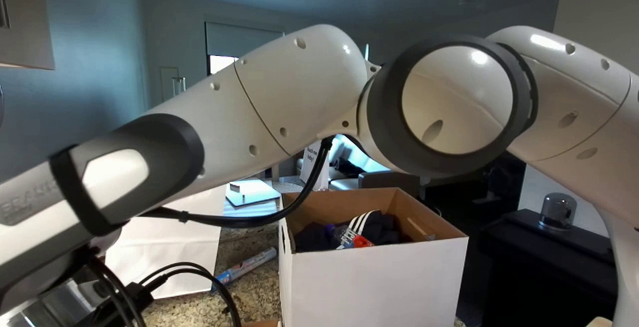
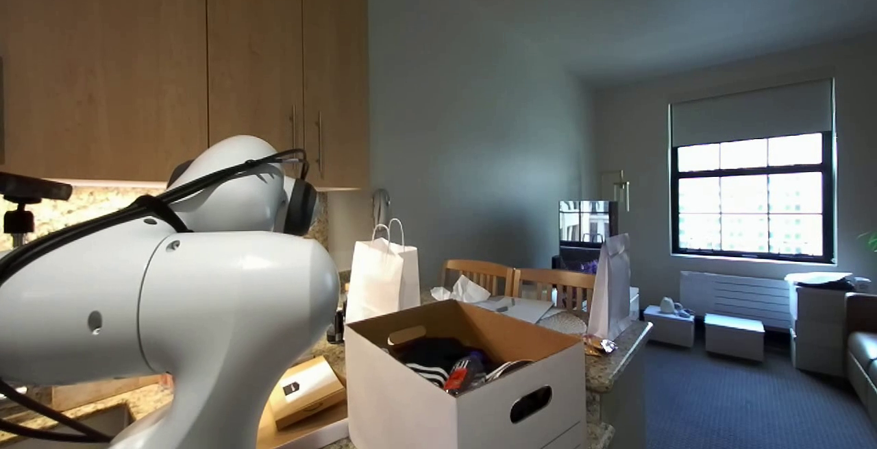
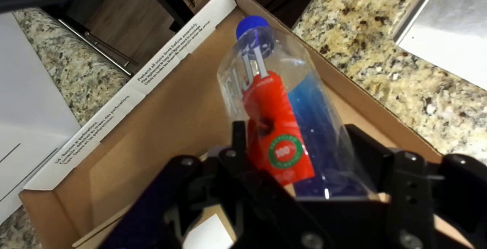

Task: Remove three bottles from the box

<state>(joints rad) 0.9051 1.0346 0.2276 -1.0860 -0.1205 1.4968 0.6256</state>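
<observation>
In both exterior views, one bottle [image 2: 466,372] lies inside the white box [image 2: 404,404]. In the wrist view, the gripper [image 3: 298,138], its jaws partly apart, appears to release a second bottle [image 3: 289,112] over a shallow cardboard tray [image 3: 152,100]. This bottle's long axis leads away from the jaws, cap toward a tray corner; contact below is unclear. It is transparent, blue-capped, red-labelled.

Red-labelled clear bottle [image 3: 298,108], blue cap [image 3: 252,25] at 11 o'clock, black end effector [image 3: 296,133], white box [image 1: 374,284], brown interior [image 1: 339,203], speckled beige table [image 3: 363,32]
</observation>
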